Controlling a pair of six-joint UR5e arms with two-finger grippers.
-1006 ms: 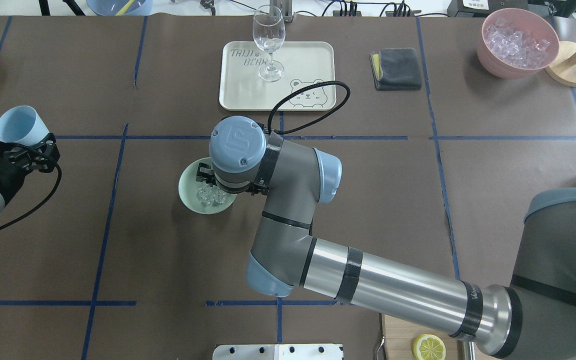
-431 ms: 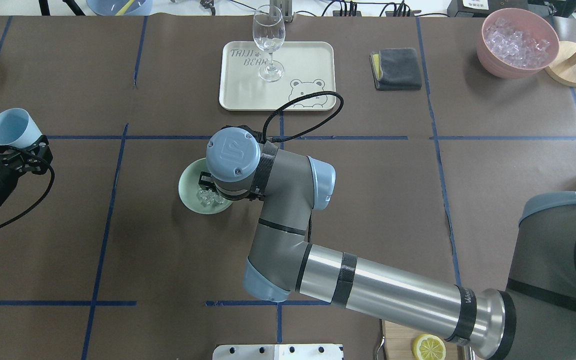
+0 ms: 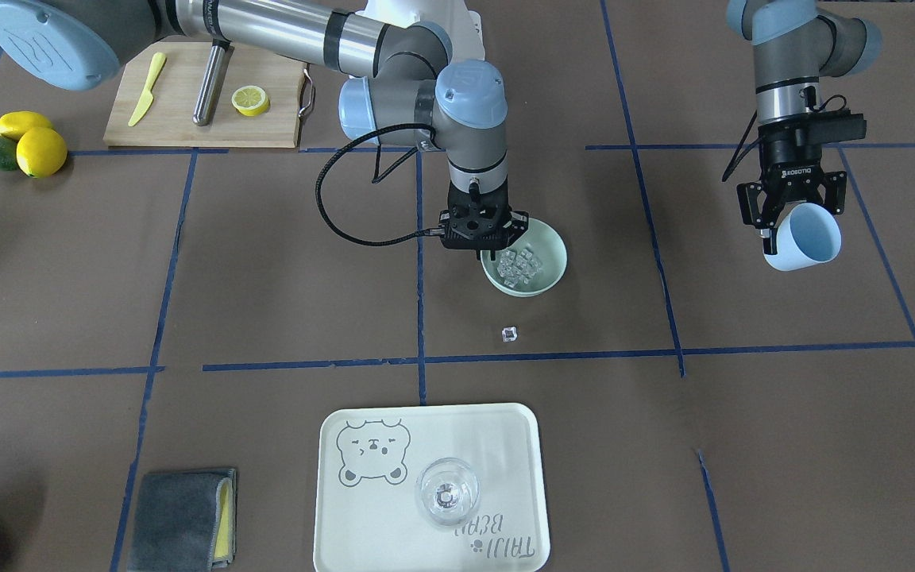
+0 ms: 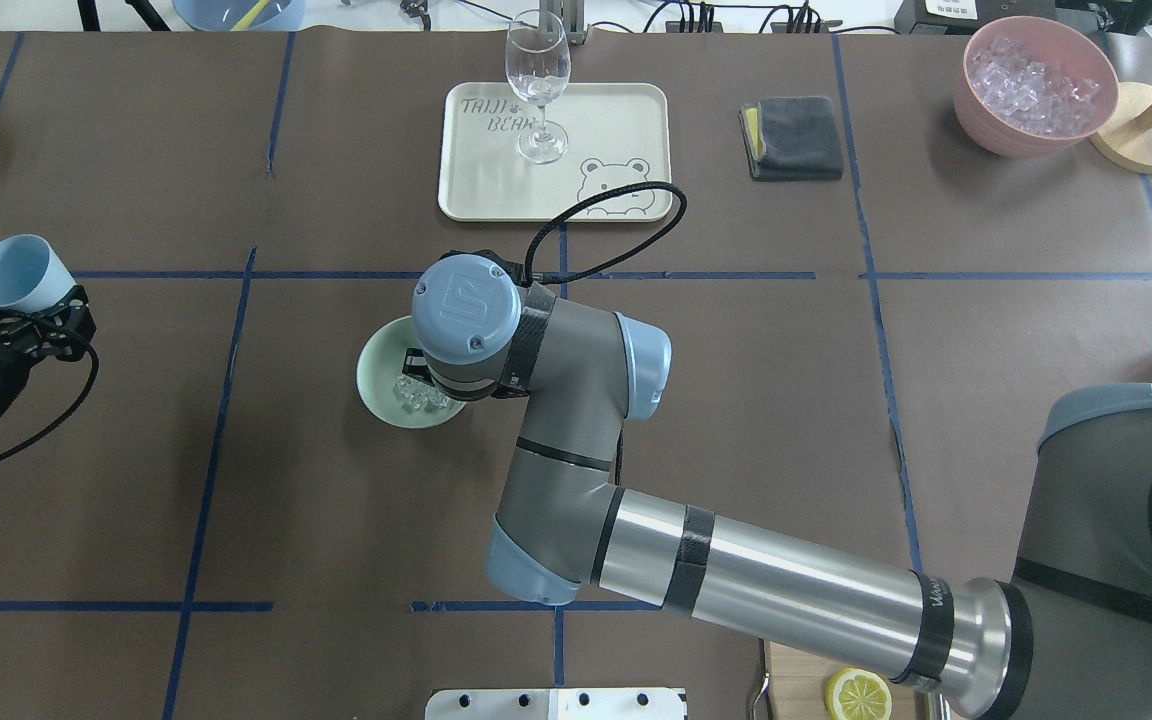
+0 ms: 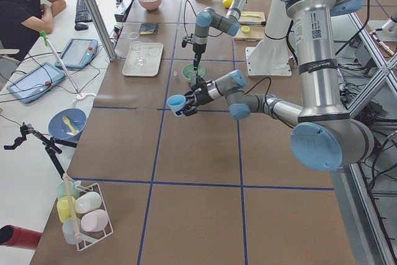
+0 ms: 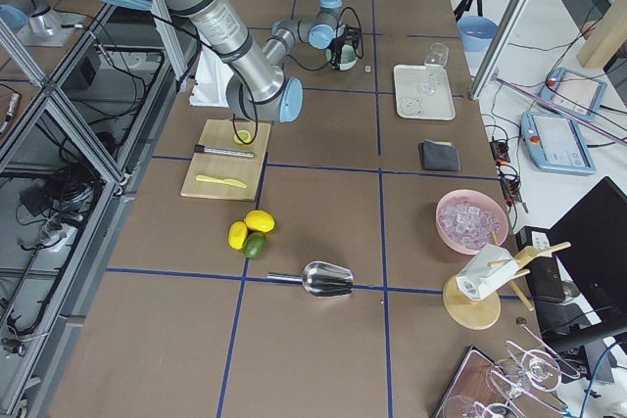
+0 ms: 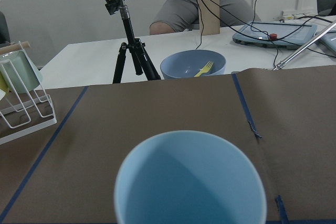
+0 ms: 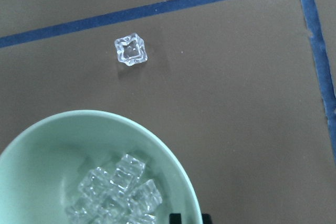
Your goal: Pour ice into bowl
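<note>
The pale mint-green bowl (image 3: 549,253) stands near the table's middle and also shows in the overhead view (image 4: 376,375). Several clear ice cubes (image 3: 519,264) lie in it and show in the right wrist view (image 8: 118,190). One loose ice cube (image 3: 510,334) lies on the table beside the bowl, also in the right wrist view (image 8: 130,49). My right gripper (image 3: 483,253) points down and is closing on the bowl's rim. My left gripper (image 3: 791,218) is shut on an empty blue cup (image 3: 805,236), held tilted above the table far from the bowl (image 4: 11,270).
A cream tray (image 4: 626,120) with a stemmed glass (image 4: 537,85) lies beyond the bowl. A grey cloth (image 4: 792,137) and a pink bowl of ice (image 4: 1034,85) are at the back right. A cutting board (image 3: 187,119) with a lemon half is near the robot's base.
My left gripper has carried the blue cup further left, away from the bowl. My right wrist has shifted slightly left and toward the robot at the bowl's rim.
</note>
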